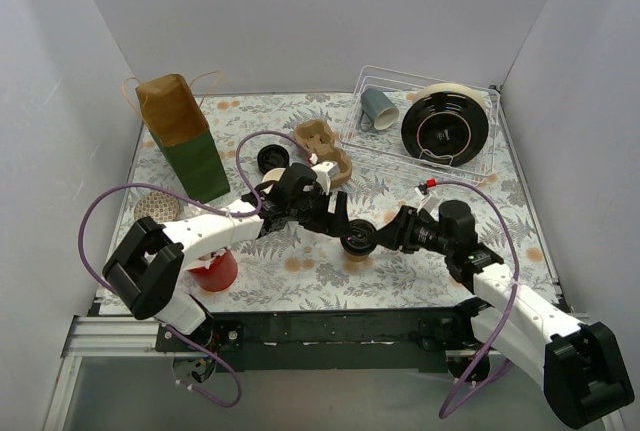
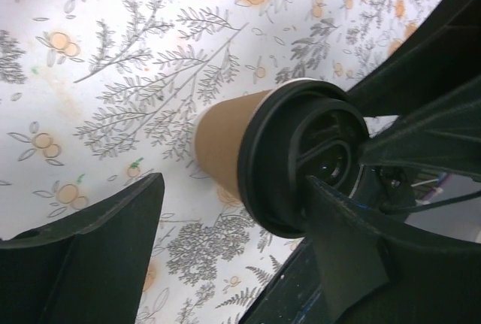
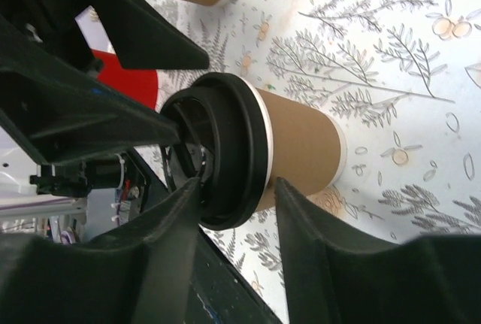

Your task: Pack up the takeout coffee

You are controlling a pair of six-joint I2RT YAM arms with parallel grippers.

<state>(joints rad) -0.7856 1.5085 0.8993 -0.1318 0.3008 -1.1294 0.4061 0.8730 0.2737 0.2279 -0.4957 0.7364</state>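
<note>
Room: plain white walls close in the bench on three sides.
Bench (image 1: 300, 276): covered by a pale cloth printed with grey fern sprigs and orange fruit.
Paper bag (image 1: 185, 136): brown above, green below, standing upright well to the left of the left end effector.
Clear rack (image 1: 395, 136): well beyond the right end effector, holding a black plate (image 1: 445, 123) and a grey mug (image 1: 378, 108).
Left end effector (image 1: 342, 231): fingers wide apart. One fingertip lies across the lid's face and the other stands clear of the cup.
Right end effector (image 1: 386, 238): fingers a little apart, either side of the lid's rim. I cannot tell whether they pinch it.
Cup carrier (image 1: 322, 151): tan pulp, just beyond the left end effector.
Red cup (image 1: 215, 271): well to the left of the left end effector, by that arm's base.
Paper cup (image 2: 225, 140): tan kraft wall with a thin white edge at the base, upright on the bench between the two end effectors.
Lid (image 2: 274, 151): round black plastic with a recessed centre, seated on the paper cup.
Loose lid (image 1: 272, 159): black, flat on the bench beyond the left end effector, beside the cup carrier.
</note>
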